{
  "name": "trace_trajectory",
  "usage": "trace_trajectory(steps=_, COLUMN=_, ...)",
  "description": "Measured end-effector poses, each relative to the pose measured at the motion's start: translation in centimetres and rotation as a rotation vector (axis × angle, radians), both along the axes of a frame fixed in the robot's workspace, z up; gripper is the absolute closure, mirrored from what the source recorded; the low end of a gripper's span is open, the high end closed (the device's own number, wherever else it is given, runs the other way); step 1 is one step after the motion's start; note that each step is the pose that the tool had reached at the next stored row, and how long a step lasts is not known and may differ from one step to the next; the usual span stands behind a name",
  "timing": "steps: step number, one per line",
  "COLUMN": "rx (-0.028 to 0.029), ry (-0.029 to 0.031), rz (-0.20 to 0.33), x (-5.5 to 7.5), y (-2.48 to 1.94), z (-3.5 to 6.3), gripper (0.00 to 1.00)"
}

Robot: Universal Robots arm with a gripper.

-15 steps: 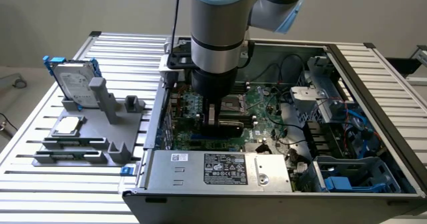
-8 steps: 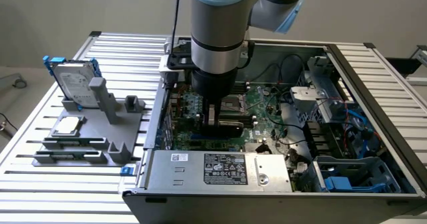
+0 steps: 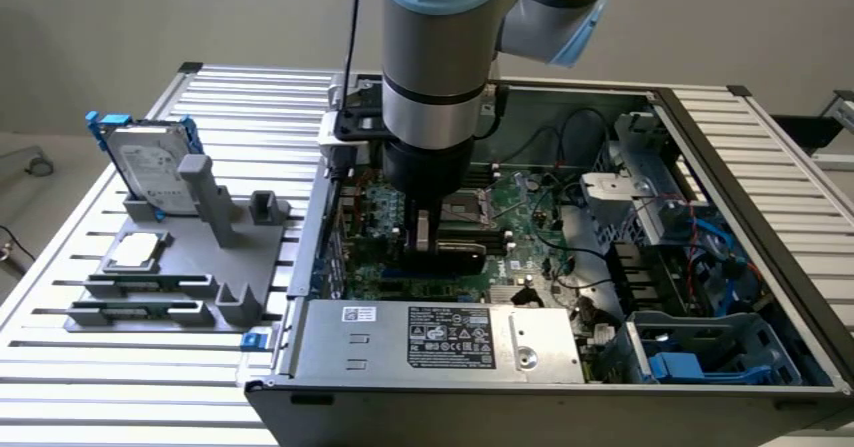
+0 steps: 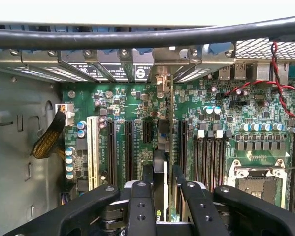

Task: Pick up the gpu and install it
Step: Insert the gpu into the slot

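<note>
Observed the arm (image 3: 434, 57) pointed straight down into the open computer case (image 3: 534, 417), sitting on the slatted bench (image 3: 80, 387) toward the exterior view's right edge. Found the gripper (image 4: 163, 171) low over the motherboard (image 4: 122, 103), jaws clamped on the gpu (image 3: 447, 260), one black finger (image 4: 140, 206) against each face of the card. Noted the gpu standing on edge: in the exterior view, black rounded shroud just below the gripper, near the middle of the board; in the wrist view, seen edge-on, running from between the fingers toward the bracket wall of the case, parallel to the black expansion slots (image 4: 129, 147) and apart from a white slot (image 4: 93, 152). Seated in a slot or just above one: cannot tell. Logged a CPU socket (image 4: 258, 182) on the opposite side of the card from the white slot, red wires (image 4: 275, 83) near the bracket wall, a black cable (image 4: 147, 37) crossing before the wrist camera. Logged the power supply (image 3: 441, 337), label up, along the case edge nearest the exterior camera. Noted a grey fixture (image 3: 200, 267) on the bench near the exterior view's left edge, well apart from the gripper, carrying a silver hard drive (image 3: 140, 157) with blue rails upright, a processor chip (image 3: 134, 252) lying flat and two memory sticks (image 3: 140, 285).
</note>
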State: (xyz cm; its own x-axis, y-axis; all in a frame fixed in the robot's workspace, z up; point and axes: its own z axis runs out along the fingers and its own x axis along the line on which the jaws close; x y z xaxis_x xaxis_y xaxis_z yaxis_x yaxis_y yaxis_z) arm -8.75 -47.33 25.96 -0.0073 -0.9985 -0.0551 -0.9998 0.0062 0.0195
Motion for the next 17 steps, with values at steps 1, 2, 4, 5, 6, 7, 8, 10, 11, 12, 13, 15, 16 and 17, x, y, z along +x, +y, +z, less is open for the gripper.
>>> trace_trajectory(steps=1, rx=-0.0002, ry=0.0007, rz=0.000, x=0.00, y=-0.01, z=-0.04, gripper=0.74)
trace_trajectory(steps=2, rx=-0.0006, ry=0.0014, rz=0.001, x=-0.01, y=-0.01, z=-0.06, gripper=0.74)
trace_trajectory(steps=4, rx=-0.0010, ry=0.0027, rz=0.001, x=-0.02, y=-0.01, z=-0.10, gripper=0.74)
trace_trajectory(steps=5, rx=-0.0011, ry=0.0035, rz=0.001, x=-0.02, y=-0.01, z=-0.11, gripper=0.74)
trace_trajectory(steps=6, rx=-0.0009, ry=0.0041, rz=0.002, x=-0.02, y=-0.01, z=-0.12, gripper=0.74)
trace_trajectory(steps=7, rx=-0.0004, ry=0.0049, rz=0.002, x=-0.03, y=-0.01, z=-0.15, gripper=0.74)
trace_trajectory(steps=8, rx=-0.0003, ry=0.0059, rz=0.002, x=-0.04, y=0.00, z=-0.15, gripper=0.74)
trace_trajectory(steps=10, rx=-0.0005, ry=0.0073, rz=0.002, x=-0.05, y=-0.01, z=-0.15, gripper=0.74)
trace_trajectory(steps=11, rx=-0.0004, ry=0.0077, rz=0.002, x=-0.07, y=-0.01, z=-0.16, gripper=0.74)
trace_trajectory(steps=12, rx=-0.0004, ry=0.0080, rz=0.002, x=-0.08, y=-0.01, z=-0.17, gripper=0.74)
trace_trajectory(steps=13, rx=-0.0005, ry=0.0084, rz=0.002, x=-0.08, y=-0.01, z=-0.18, gripper=0.74)
trace_trajectory(steps=15, rx=-0.0006, ry=0.0090, rz=0.003, x=-0.09, y=-0.01, z=-0.20, gripper=0.74)
trace_trajectory(steps=16, rx=-0.0006, ry=0.0091, rz=0.003, x=-0.11, y=-0.01, z=-0.20, gripper=0.74)
trace_trajectory(steps=17, rx=-0.0006, ry=0.0092, rz=0.003, x=-0.13, y=-0.01, z=-0.21, gripper=0.74)
